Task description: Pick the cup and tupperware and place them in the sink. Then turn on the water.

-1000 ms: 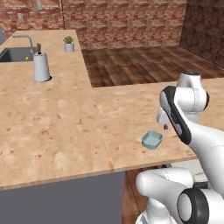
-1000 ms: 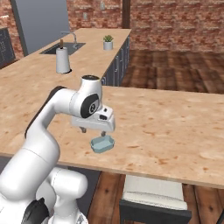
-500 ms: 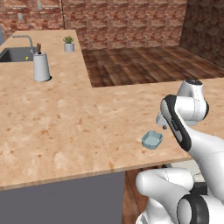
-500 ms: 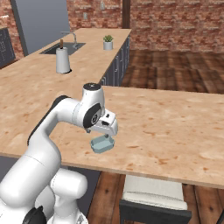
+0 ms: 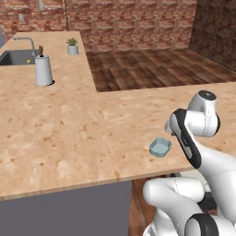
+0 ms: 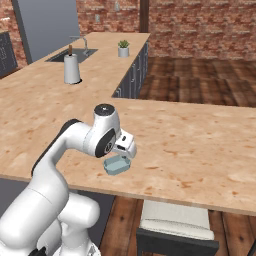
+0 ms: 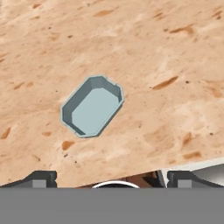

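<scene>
Sitting empty near counter [image 5: 69, 138] front edge: tupperware [image 7: 92, 106], long axis diagonal under hand. Gripper [image 7: 111, 177] above, jaws spread wide, holding nothing. Rotate wrist, straddle short sides, descend straight, then close. Sink [image 5: 14, 57] well apart, far corner.

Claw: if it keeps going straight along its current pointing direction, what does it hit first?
Most likely the small pale blue-grey tupperware container on the light wood-look counter; the open claw points down at it, though depth is unclear.

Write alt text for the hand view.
A shallow blue-grey tupperware sits empty and upright on a wood-look counter, near its edge. The open pincer hovers above it, its two dark fingertips spread wide at the bottom.
</scene>
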